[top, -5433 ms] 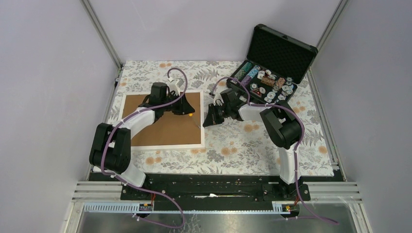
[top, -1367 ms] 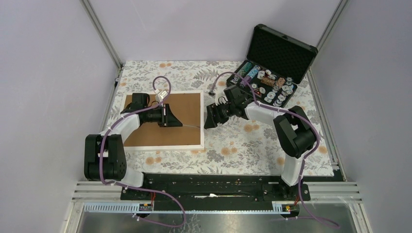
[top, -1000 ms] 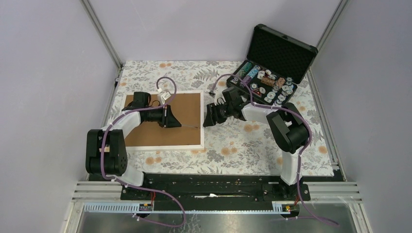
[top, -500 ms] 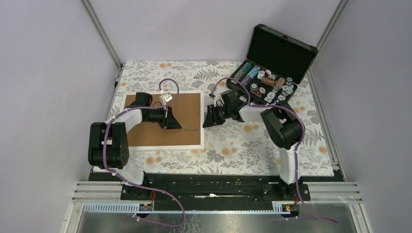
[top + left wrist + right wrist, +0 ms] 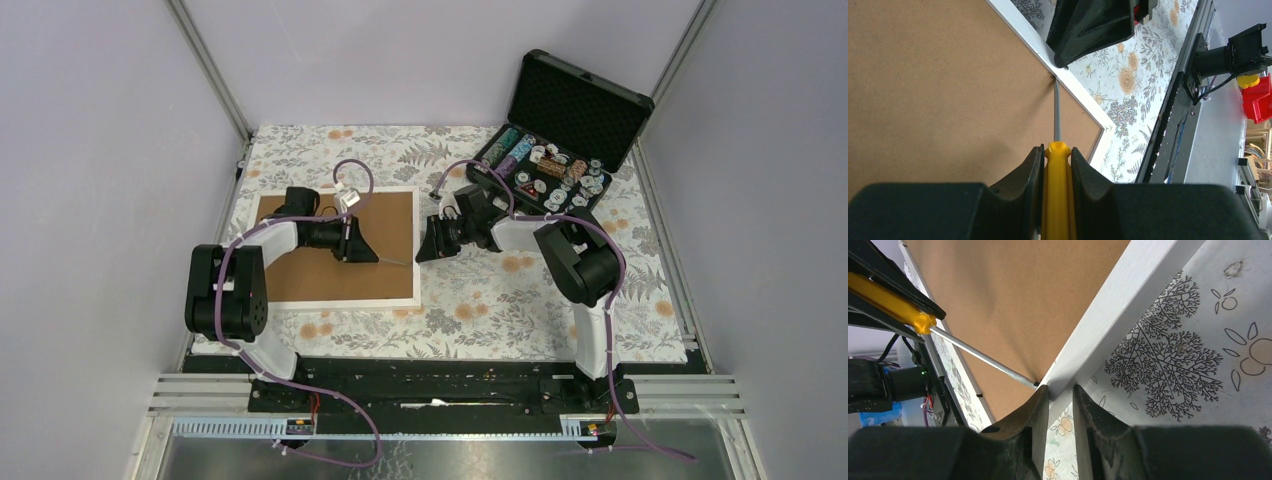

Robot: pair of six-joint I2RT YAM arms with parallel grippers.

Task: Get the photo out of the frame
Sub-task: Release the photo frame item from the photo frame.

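Two grippers meet at the frame (image 5: 330,278), which lies back-up on the left of the floral cloth (image 5: 480,295). The left gripper (image 5: 1056,150) clamps a yellow screwdriver (image 5: 1057,200), its tip at the frame's right inner edge. The right gripper (image 5: 1060,390) narrowly straddles that white border; whether it pinches is unclear.

The frame (image 5: 340,300) has a white border and a plain brown back. The screwdriver (image 5: 1057,160) has a yellow handle and grey shaft. The cloth (image 5: 500,300) is white, printed with grey leaves and orange flowers. The case (image 5: 580,100) is black, its chips (image 5: 555,178) mixed colours. The cables (image 5: 353,162) are purple, the walls (image 5: 100,150) pale lilac.
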